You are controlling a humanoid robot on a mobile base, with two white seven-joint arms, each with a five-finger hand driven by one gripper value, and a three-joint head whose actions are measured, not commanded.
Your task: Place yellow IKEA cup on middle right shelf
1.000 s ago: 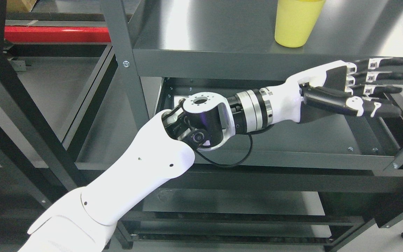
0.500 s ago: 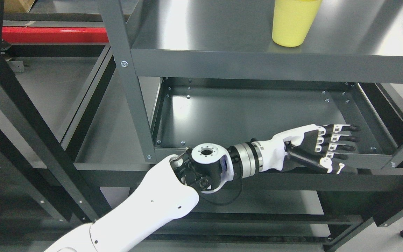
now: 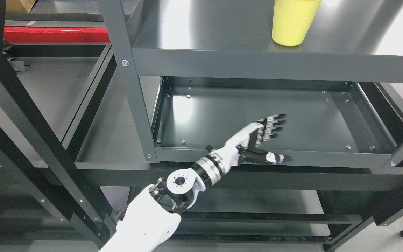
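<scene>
While the yellow cup [image 3: 294, 21], unlabelled, stands on the shelf [image 3: 222, 38], the left hand [image 3: 262, 140] hangs released.

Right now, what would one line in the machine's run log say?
cup: yellow cup upright on upper shelf, untouched | left robot hand: open, empty, in front of the tray shelf below | right arm: out of view

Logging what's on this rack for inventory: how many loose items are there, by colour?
Yellow: 1, the cup on the upper shelf.
Other colours: 1, the tan box at the top left; the tray shelf below holds nothing.
Total: 2.
</scene>
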